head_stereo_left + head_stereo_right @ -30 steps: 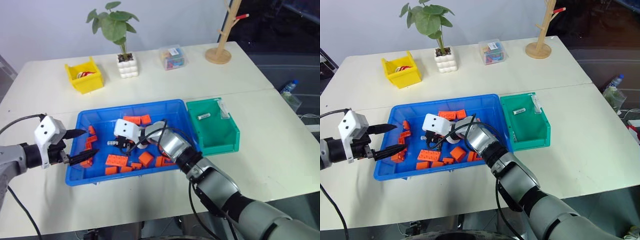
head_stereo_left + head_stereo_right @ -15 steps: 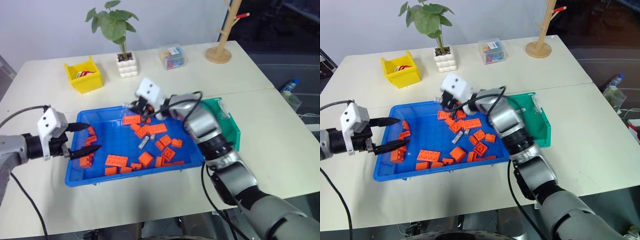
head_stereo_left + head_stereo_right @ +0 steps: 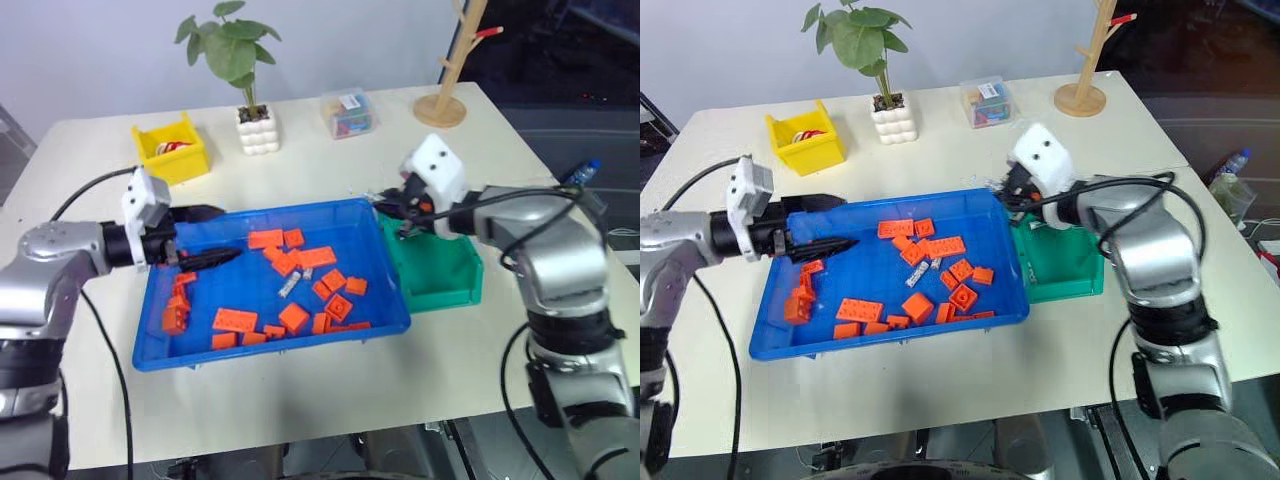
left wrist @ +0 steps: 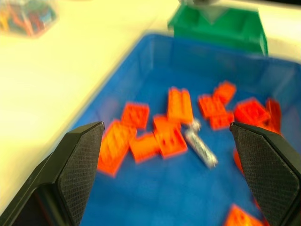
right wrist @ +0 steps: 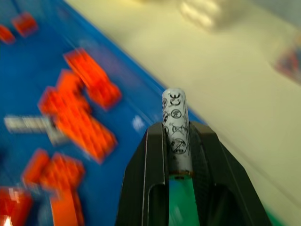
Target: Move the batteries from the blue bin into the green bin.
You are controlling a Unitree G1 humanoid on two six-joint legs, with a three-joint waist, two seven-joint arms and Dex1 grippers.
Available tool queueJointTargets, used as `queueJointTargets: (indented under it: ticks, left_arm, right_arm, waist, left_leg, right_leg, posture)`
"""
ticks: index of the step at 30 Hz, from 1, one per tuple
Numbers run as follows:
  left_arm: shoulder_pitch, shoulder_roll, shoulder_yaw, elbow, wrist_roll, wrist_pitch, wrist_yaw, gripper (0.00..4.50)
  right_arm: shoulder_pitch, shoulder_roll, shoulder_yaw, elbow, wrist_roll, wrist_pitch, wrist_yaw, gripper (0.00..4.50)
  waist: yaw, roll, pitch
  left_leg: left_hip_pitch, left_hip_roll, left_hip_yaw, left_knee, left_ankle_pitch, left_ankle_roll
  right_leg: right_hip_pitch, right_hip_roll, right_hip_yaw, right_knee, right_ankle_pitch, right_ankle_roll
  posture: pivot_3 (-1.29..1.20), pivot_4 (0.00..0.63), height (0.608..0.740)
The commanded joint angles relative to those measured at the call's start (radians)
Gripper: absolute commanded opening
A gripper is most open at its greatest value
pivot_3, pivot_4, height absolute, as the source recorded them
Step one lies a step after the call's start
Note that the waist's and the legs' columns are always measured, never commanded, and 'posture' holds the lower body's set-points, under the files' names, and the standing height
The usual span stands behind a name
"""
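Across the pale worktop [image 3: 300, 400] sat the blue bin [image 3: 160, 355], strewn with orange bricks [image 3: 235, 320] and two batteries [image 3: 289, 286]. Beside it, the green bin [image 3: 445, 290]. Above their shared edge the right claw [image 5: 178, 141] pinched another battery [image 5: 176, 129]. The left claw [image 3: 215, 235] hung spread over the blue bin.

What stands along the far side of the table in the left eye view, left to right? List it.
Yellow bin → potted plant → clear box of coloured pieces → wooden stand.
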Motion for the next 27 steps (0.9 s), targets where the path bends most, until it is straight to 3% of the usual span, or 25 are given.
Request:
queueJointTargets:
  ticks: [1,13,22,27]
  left_arm:
    - [-0.043,-0.007,-0.018,0.039,0.016,-0.029,-0.025,4.50]
    - [-0.158,-0.047,-0.055,0.122,0.038,-0.046,-0.056,4.50]
    - [-0.145,-0.044,-0.053,0.107,0.041,-0.040,-0.063,4.50]
    - [-0.116,-0.035,-0.051,0.084,0.047,-0.043,-0.060,4.50]
  right_arm:
    - [0.027,-0.052,-0.070,-0.097,0.040,0.049,-0.026,0.11]
    - [0.212,-0.165,-0.158,-0.087,0.079,0.000,-0.105,0.11]
    - [0.269,-0.198,-0.155,-0.012,0.073,-0.089,-0.147,4.48]
    - [0.179,-0.210,-0.106,0.027,0.073,-0.148,-0.141,4.48]
  waist:
    - [0.001,0.000,0.000]
    - [0.020,-0.004,0.002]
    - [0.019,-0.004,0.002]
    - [0.016,-0.004,0.003]
  left_leg:
    - [0.000,0.000,0.000,0.000,0.000,0.000]
    - [-0.001,0.000,0.001,0.001,0.000,0.000]
    - [0.000,0.000,0.001,0.001,0.000,0.000]
    - [0.000,0.000,0.002,0.001,0.000,0.000]
  right_leg:
    - [0.000,0.000,0.000,0.000,0.000,0.000]
    - [0.000,0.000,0.000,-0.001,0.000,0.000]
    - [0.000,0.000,0.001,-0.001,0.000,0.000]
    - [0.001,0.000,0.001,-0.001,0.000,0.000]
  posture:
    - [0.00,0.150,0.740]
    - [0.00,0.150,0.740]
    - [0.00,0.150,0.740]
    - [0.00,0.150,0.740]
